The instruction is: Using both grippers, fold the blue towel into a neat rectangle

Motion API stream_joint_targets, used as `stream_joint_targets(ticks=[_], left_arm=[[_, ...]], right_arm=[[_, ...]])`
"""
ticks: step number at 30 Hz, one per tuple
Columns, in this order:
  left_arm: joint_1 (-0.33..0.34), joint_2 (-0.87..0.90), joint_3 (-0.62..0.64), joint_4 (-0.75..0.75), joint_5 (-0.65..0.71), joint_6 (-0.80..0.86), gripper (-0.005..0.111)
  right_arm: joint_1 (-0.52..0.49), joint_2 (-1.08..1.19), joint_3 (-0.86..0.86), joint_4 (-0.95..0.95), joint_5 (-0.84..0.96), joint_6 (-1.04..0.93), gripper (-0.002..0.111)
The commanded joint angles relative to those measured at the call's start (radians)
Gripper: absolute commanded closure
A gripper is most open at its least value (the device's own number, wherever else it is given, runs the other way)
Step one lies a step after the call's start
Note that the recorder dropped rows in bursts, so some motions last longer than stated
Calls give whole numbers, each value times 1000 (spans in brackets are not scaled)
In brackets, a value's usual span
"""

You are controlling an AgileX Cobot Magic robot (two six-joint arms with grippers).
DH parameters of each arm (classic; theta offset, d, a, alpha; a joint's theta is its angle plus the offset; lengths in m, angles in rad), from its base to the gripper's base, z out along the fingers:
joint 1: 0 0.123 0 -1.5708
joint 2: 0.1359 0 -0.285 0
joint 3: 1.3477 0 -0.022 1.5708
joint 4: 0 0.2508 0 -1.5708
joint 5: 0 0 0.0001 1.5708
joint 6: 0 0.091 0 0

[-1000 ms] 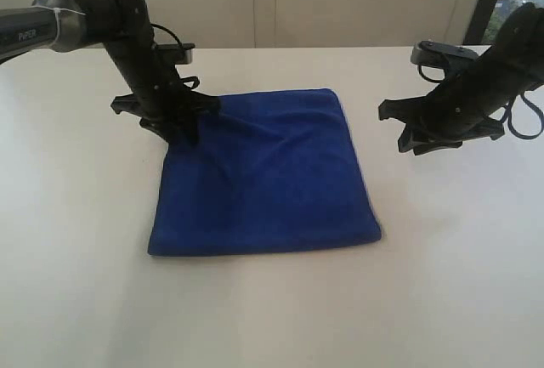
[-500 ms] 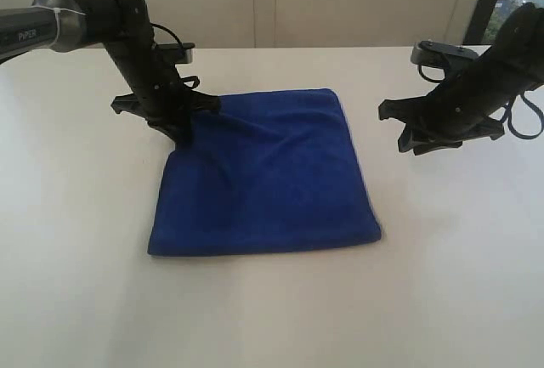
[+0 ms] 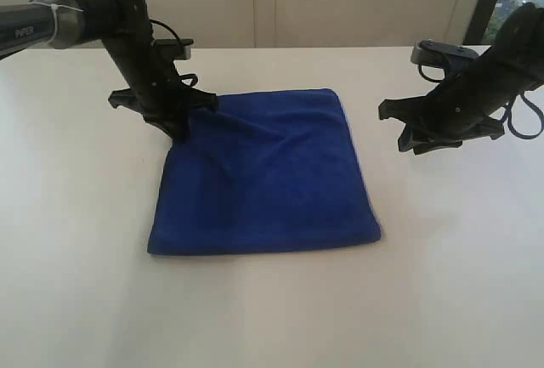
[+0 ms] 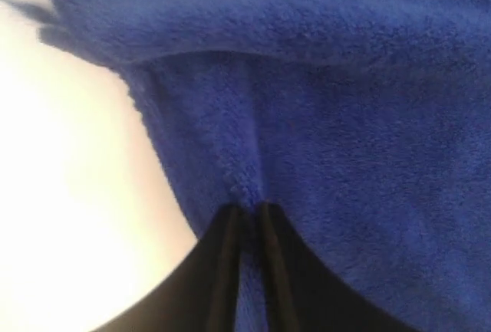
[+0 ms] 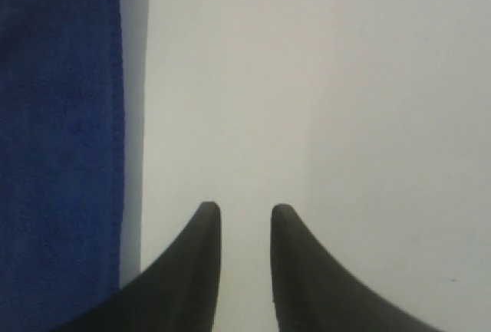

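Royal-blue microfibre, entry one: the blue towel [image 3: 263, 172]. It lies flat at the middle of the white surface [image 3: 280, 317], roughly square in outline. Its 6 o'clock edge looks thick and rounded, as of doubled cloth. Shallow creases run from its 10 o'clock corner toward the centre.

Entry two: left gripper [image 3: 174, 123], black, on a dark arm with white lettering that reaches in from 10 o'clock in the exterior view.
- Position: at the towel's 10 o'clock corner, in contact with the cloth.
- Jaws: drawn almost together, with a narrow ridge of blue pile pinched between them. In the left wrist view the cloth bunches into a fold running away from the tips.

Entry three: right gripper [image 3: 410, 137], black, on a dark arm with looped cables.
- Position: at 3 o'clock from the towel, apart from its edge, over bare surface. It does not touch the surface.
- Jaws: partly apart with a modest gap and nothing between them. The right wrist view shows only white surface in the gap, with the towel's edge alongside and untouched.
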Motion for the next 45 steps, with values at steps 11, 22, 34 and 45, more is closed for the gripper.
stream_joint_targets(ticks=[11, 22, 34, 45], left_arm=[[-3, -20, 8, 182, 100, -11, 72], [-3, -192, 8, 370, 274, -27, 104], [-14, -477, 138, 234, 308, -26, 107], [-25, -925, 762, 253, -55, -78, 107]], right_arm=[[1, -8, 5, -2, 13, -27, 85], [2, -39, 5, -1, 35, -65, 98], [117, -246, 31, 5, 197, -98, 108], [149, -443, 319, 28, -81, -104, 108]])
